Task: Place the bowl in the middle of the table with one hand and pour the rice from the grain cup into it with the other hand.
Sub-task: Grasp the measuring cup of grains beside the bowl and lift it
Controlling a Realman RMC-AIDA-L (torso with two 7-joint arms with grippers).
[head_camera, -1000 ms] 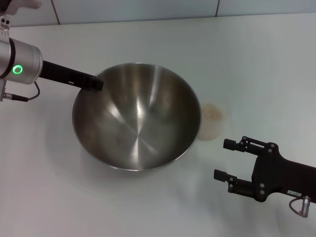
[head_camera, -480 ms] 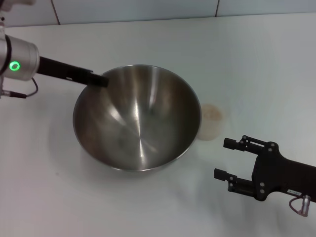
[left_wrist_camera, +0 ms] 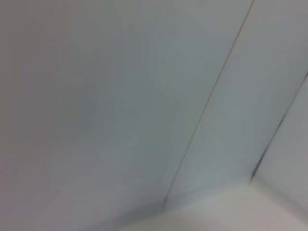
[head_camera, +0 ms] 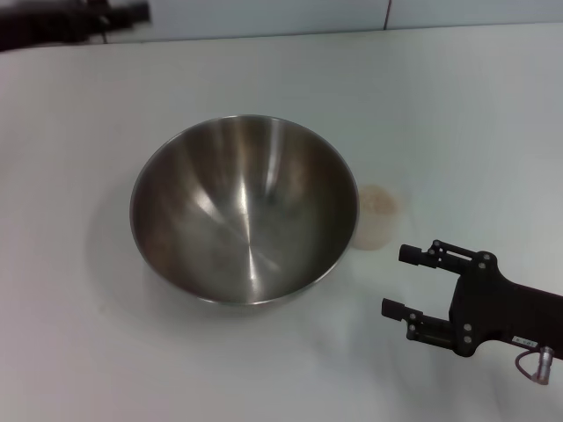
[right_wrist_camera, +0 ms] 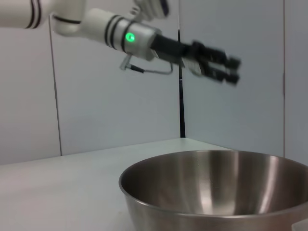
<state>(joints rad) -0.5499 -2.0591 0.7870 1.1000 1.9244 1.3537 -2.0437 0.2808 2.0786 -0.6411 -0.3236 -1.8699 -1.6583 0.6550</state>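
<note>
The bowl (head_camera: 244,209) stands alone in the middle of the worktop (head_camera: 457,105), with nothing touching it, so I judge the placing step is done and it only waits to receive the rice (head_camera: 380,201). The left pincer (head_camera: 123,13) is in the upper left corner of the head view, high above the worktop and well apart from the bowl; in the right wrist view its fingers (right_wrist_camera: 222,67) look slightly apart and empty. The right pincer (head_camera: 403,281) is at the lower right with its fingers apart, pointing toward the cup (head_camera: 376,217) just beside the bowl, probably to grasp it next.

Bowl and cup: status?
Left gripper raised off bowl, empty. Right gripper open beside grain cup, rice inside. Nothing between.
</note>
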